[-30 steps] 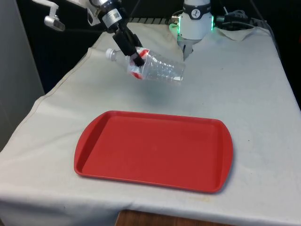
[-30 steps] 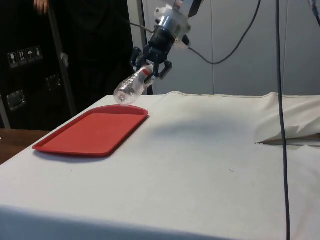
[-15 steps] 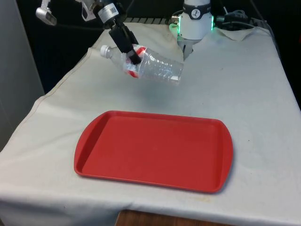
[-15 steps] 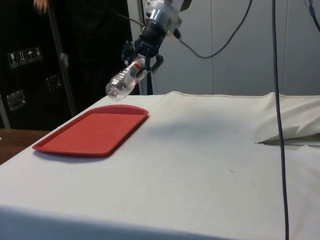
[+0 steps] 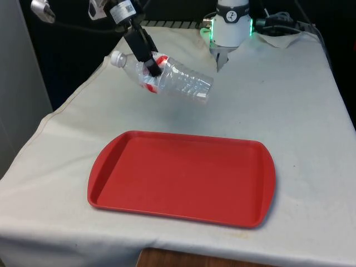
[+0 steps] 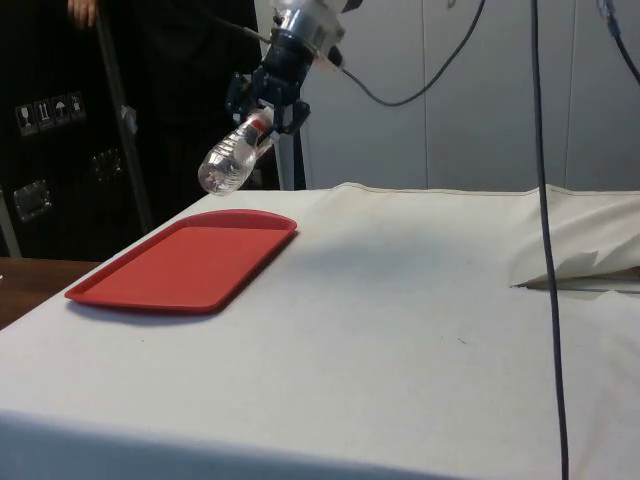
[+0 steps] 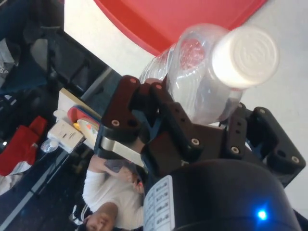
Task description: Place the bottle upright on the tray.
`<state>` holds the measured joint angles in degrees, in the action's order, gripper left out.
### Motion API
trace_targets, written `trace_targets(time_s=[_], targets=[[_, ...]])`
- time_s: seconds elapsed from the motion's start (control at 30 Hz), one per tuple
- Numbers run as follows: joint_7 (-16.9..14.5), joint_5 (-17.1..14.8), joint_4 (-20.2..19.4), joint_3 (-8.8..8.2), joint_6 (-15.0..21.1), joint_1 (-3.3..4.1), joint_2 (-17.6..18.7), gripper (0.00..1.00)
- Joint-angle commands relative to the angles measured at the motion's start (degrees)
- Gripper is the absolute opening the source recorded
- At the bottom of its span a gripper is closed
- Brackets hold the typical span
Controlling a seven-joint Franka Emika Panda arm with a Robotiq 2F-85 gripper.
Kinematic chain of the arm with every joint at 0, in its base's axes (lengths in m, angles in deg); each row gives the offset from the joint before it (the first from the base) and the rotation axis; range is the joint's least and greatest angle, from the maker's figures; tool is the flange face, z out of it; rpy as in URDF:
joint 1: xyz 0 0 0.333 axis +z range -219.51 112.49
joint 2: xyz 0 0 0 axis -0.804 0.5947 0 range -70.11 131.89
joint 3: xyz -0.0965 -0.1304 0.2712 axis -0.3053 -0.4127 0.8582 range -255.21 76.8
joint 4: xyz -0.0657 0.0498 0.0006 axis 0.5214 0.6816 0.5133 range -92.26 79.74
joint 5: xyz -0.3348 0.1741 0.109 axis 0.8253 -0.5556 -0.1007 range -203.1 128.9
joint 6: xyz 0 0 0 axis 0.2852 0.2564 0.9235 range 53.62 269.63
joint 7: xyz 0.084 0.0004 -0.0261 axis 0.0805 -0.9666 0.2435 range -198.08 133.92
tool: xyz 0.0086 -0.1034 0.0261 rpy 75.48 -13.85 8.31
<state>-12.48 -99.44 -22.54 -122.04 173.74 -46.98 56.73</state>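
Now | my gripper (image 5: 149, 62) clamped on bottle (image 5: 167, 79), tilted, in air | tray (image 5: 183, 178) below, apart

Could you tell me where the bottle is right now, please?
The bottle is in the air, tilted, held by the gripper above the cloth beyond the red tray's far edge, toward the front view's left.
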Motion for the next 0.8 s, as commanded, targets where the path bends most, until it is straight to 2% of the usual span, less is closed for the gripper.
trace_targets(time_s=[0.0,0.03,0.07,0.3,0.33,0.37,0.57,0.6,0.63,0.77], targets=[[0.9,0.7,0.7,-0.11,0.1,0.23,0.4,0.14],[0.1,0.2,0.3,0.00,0.0,0.00,0.2,0.14],[1.0,0.9,1.1,-0.11,0.1,0.29,0.6,0.14],[2.7,2.9,4.5,-0.11,0.2,0.34,2.5,0.14],[2.0,2.5,4.2,0.06,0.0,0.06,2.2,0.14],[3.0,3.2,4.9,-0.11,0.2,0.34,2.8,0.14],[5.3,5.1,8.5,-0.17,0.0,0.29,4.8,0.14],[4.3,4.4,7.8,0.06,0.0,0.06,4.3,0.14],[5.6,5.4,9.0,-0.17,-0.1,0.29,5.0,0.14],[7.4,6.9,11.3,-0.17,-0.1,0.23,6.3,0.14]])
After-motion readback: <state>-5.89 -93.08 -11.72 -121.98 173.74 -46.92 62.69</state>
